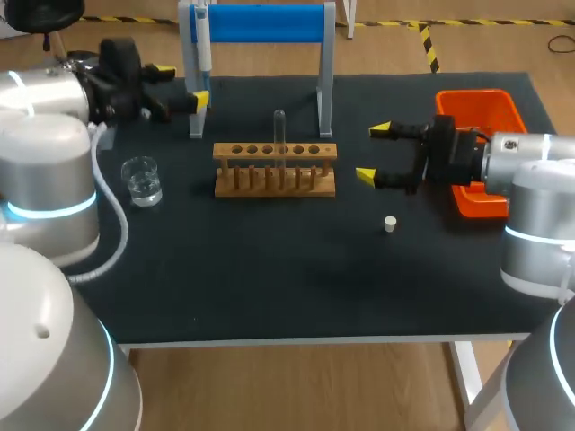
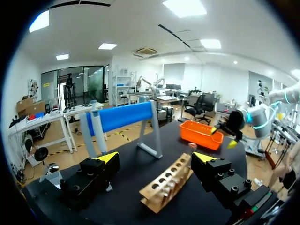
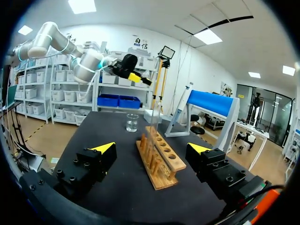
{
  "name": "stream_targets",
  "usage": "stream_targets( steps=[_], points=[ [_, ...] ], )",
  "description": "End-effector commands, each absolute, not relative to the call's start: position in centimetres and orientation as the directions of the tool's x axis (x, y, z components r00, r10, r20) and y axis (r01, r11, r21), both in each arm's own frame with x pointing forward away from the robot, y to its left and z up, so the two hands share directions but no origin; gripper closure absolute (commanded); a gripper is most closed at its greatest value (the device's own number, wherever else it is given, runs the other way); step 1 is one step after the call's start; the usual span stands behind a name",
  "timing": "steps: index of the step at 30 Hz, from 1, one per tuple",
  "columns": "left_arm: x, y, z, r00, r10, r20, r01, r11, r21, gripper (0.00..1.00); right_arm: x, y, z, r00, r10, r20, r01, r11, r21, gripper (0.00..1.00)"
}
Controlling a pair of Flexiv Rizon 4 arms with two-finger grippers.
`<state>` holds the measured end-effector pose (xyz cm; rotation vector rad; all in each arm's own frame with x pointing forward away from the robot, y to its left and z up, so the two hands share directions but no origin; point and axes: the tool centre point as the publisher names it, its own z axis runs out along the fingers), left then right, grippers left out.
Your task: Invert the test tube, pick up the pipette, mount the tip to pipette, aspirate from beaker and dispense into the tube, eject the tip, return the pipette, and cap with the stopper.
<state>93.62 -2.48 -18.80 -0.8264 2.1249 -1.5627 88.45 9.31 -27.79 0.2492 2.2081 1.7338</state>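
Note:
A clear test tube [image 1: 279, 135] stands upside down in the wooden rack [image 1: 274, 168] at mid-table. The pipette [image 1: 203, 40] hangs on the blue stand [image 1: 256, 22] at the back. A glass beaker [image 1: 142, 180] sits to the left, and a small white stopper [image 1: 390, 224] lies right of the rack. My left gripper [image 1: 181, 84] hovers open near the stand's left leg, holding nothing. My right gripper [image 1: 372, 153] is open just right of the rack, level with it. In the right wrist view the rack [image 3: 161, 157] lies ahead between the fingers, with the beaker [image 3: 132, 123] beyond.
An orange bin [image 1: 481, 117] sits at the right edge, partly under my right arm. The left wrist view shows the rack [image 2: 166, 180] ahead of the fingers and the bin [image 2: 199, 133] farther off. Bare black mat spreads across the front.

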Motion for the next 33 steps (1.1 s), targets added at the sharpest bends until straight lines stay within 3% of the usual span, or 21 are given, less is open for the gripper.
stream_targets(
  steps=[1, 11, 23, 33],
  points=[
    [89.6, -2.4, -19.8, -0.762, -0.647, 0.030, -0.192, 0.181, -0.964, 0.00, 88.4, 9.3, -27.8, -0.933, 0.331, -0.144, -0.061, 0.248, 0.967, 0.00],
    [86.8, -3.2, -23.8, -0.752, -0.657, 0.058, -0.243, 0.194, -0.950, 0.00, 88.4, 9.3, -27.8, -0.933, 0.331, -0.144, -0.061, 0.248, 0.967, 0.00],
    [86.1, -4.2, -25.1, -0.776, -0.631, -0.026, -0.230, 0.320, -0.919, 0.00, 88.4, 9.3, -27.8, -0.933, 0.331, -0.144, -0.061, 0.248, 0.967, 0.00],
    [86.1, -4.2, -25.1, -0.776, -0.631, -0.026, -0.230, 0.320, -0.919, 0.00, 88.4, 9.3, -27.8, -0.933, 0.331, -0.144, -0.061, 0.248, 0.967, 0.00]
  ],
)
